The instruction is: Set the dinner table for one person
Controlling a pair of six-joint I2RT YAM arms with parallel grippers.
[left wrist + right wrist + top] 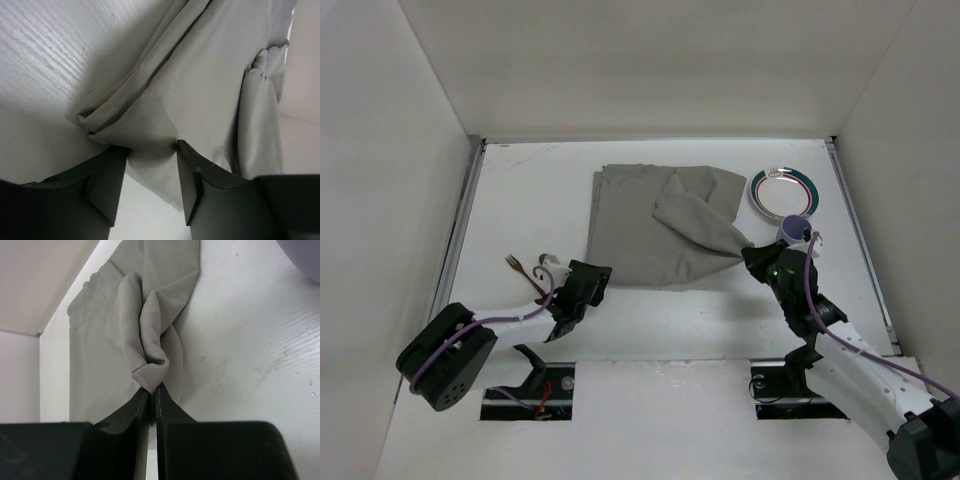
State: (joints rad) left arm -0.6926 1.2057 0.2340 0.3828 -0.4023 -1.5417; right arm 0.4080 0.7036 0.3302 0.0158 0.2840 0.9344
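Desk (pixel 520 190): white top, runs rail to rail, and everything sits on it. Grey cloth mat (pixel 630 220) lies mid-desk toward the far half and is not flat. Its right part is folded over on itself and drawn into a taper pointing near-right.

Right end effector (pixel 752 256): jaws pinched together on the tapered corner of the mat. Wrist view shows a bunched fold of fabric clamped right at the fingertips (pixel 130 412), with the mat rising in a ridge beyond them.

Left end effector (pixel 598 272): at the mat's near-left corner, jaws spread apart. Wrist view shows the layered mat edge lying across the gap between the two fingers (pixel 107 180). Bare desk shows below it and nothing is clamped.

Around:
- Plate (pixel 758 190) with a green and red ringed rim sits far right, just beside the mat's far-right corner. Can't tell whether they touch.
- Purple cup (pixel 790 231) stands between the plate and the right end effector, tight against that arm's wrist. It also shows in the top corner of the right wrist view.
- Fork (pixel 518 265) lies left of the left end effector, near the left rail and apart from the mat.
- Small pale shape beside the fork is the left arm's wrist camera housing.
- Purple cables run along both arms.
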